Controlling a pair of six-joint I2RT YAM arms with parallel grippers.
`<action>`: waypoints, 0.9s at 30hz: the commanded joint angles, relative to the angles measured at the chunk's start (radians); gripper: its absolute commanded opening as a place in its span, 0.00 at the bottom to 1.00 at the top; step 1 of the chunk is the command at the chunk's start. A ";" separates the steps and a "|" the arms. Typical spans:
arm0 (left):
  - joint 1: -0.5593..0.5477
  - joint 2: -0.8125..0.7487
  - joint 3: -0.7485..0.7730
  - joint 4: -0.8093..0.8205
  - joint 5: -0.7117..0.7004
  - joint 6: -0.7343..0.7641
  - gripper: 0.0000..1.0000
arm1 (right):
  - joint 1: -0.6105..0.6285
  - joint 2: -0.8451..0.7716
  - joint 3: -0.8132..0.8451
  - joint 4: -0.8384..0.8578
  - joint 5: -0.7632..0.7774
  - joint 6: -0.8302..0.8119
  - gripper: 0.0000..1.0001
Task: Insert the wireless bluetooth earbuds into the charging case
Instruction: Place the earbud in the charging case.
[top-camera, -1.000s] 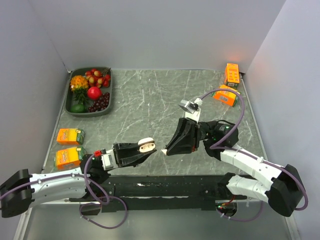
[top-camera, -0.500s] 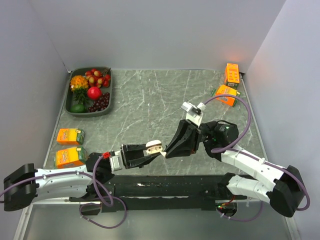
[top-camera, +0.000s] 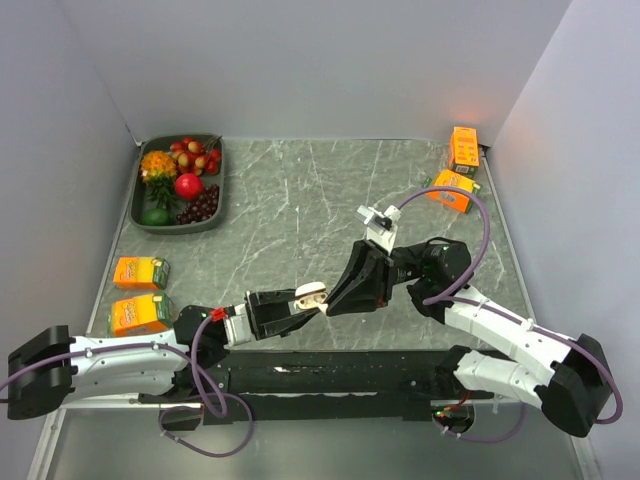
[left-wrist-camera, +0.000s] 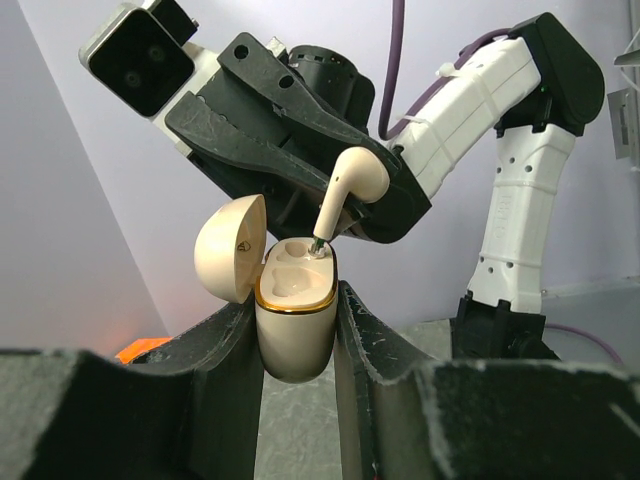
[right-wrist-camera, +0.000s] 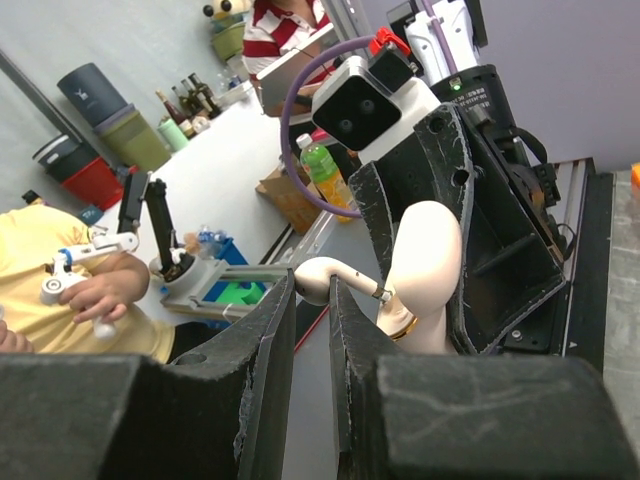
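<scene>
1. From above I get soft, even light; the table (top-camera: 300, 190) ahead of both tools has a faint sheen, with weak shadows beneath the arms.
2. An orange glow tints the wall above the orange box (top-camera: 463, 148), far beyond the right gripper (top-camera: 328, 304).
3. Left wrist: my left fingers (left-wrist-camera: 210, 380) are dark and blurred; the charging case (left-wrist-camera: 295, 320) between them and the earbud (left-wrist-camera: 358, 178) above it are sharp.
4. Right wrist: my right fingers (right-wrist-camera: 260, 380) blur up close; the room beyond is bright.

Top external: mounted high behind arm bases, tilted down over table (top-camera: 300, 190); whole workspace taken in from afar.
Left wrist: pointed upward at right gripper (left-wrist-camera: 365, 195), close range.
Right wrist: pointed back at left gripper (right-wrist-camera: 435, 265), close.
Shared by all three: charging case (left-wrist-camera: 295, 310); by wrist views: earbud (left-wrist-camera: 355, 180).
</scene>
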 joint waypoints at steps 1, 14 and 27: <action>-0.009 -0.019 0.010 0.011 -0.010 0.022 0.01 | 0.007 -0.038 0.038 -0.035 -0.009 -0.057 0.00; -0.008 -0.053 -0.022 0.001 -0.027 0.016 0.01 | -0.014 -0.083 0.045 -0.145 0.008 -0.137 0.00; -0.015 -0.053 -0.035 0.001 -0.025 0.005 0.01 | -0.025 -0.057 0.048 -0.101 0.017 -0.119 0.00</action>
